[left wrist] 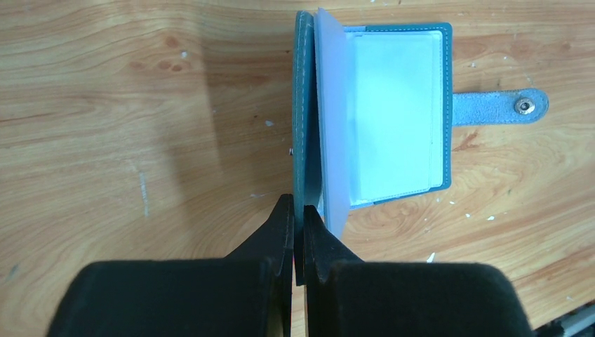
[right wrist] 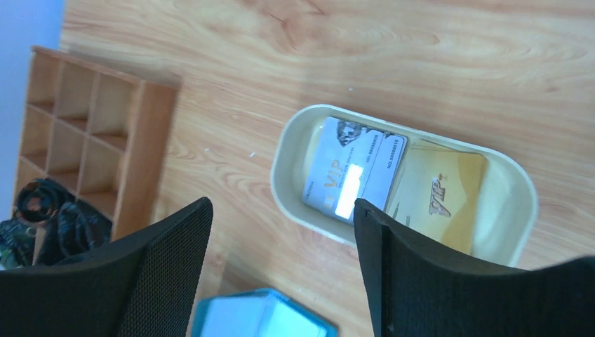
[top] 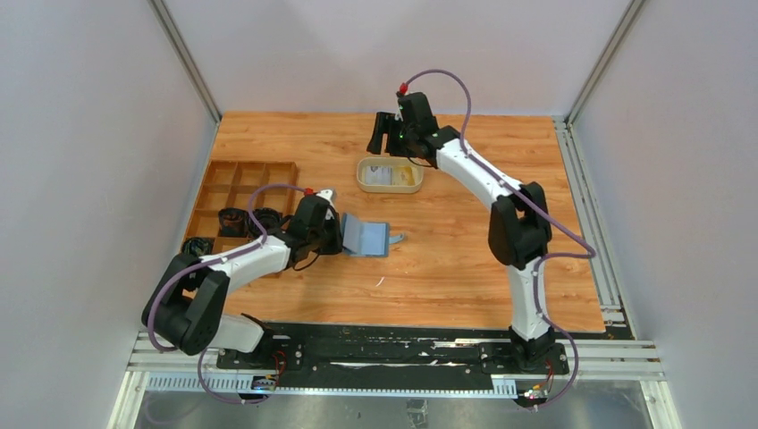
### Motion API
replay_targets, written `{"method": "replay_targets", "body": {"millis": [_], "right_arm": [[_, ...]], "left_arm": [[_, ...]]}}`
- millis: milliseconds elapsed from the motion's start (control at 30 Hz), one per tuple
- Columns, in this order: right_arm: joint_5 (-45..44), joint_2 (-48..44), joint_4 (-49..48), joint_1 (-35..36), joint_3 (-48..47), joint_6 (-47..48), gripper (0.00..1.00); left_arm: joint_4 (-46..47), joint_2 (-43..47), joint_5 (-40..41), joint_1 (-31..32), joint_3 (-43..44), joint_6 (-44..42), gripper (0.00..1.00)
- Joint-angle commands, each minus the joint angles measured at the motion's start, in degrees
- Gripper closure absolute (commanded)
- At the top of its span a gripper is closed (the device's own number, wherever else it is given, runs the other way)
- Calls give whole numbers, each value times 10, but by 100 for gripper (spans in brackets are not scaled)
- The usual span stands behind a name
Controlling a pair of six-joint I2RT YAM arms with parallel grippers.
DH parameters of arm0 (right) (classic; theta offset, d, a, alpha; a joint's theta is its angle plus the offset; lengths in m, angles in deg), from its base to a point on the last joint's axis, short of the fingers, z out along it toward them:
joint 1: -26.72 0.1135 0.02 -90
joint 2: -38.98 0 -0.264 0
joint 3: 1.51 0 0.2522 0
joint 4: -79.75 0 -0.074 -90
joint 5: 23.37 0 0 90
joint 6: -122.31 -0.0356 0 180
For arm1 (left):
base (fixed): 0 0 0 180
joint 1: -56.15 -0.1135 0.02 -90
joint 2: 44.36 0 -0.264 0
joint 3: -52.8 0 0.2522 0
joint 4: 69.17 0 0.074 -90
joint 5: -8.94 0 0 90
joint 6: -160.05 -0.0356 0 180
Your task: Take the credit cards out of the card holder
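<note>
The teal-blue card holder [top: 368, 238] lies open on the table, with its snap tab [left wrist: 499, 107] pointing right. My left gripper [top: 337, 234] is shut on the upright left cover [left wrist: 303, 126], pinching its near edge. In the left wrist view my left gripper [left wrist: 298, 209] shows closed on that cover, and the clear inner pockets [left wrist: 396, 116] look empty. My right gripper [top: 384, 134] is open and empty above the far end of the oval beige tray [top: 360, 175]. The tray holds whitish credit cards [right wrist: 351, 175] and a yellow card [right wrist: 438, 200]. In the right wrist view my right gripper [right wrist: 281, 210] stands wide open.
A brown wooden compartment box [top: 241, 201] stands at the left, with black items in its near cells. It also shows in the right wrist view [right wrist: 84, 140]. Grey walls enclose the table on three sides. A rail runs along the right edge.
</note>
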Motion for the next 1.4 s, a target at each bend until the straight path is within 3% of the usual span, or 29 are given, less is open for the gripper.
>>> {"method": "replay_targets", "body": {"millis": [0,233,400,800,1367], "right_arm": [[-45,-103,1,48,58,73,22],[-49,-182,-66,108,256,66,17],[-62,-200,-102,143,336,34,17],[-59,-136,-108,190,311,17,18],[-89,-110,-75,196,313,39,18]], "left_arm": [[11,-37,-32,-2,-7,14,100],[71,-54,-19,-2,-33,19,100],[78,-86,-25,-4,-30,19,100],[65,-91,-11,-5,-30,12,100],[59,-88,-1,-10,-30,12,100]]}}
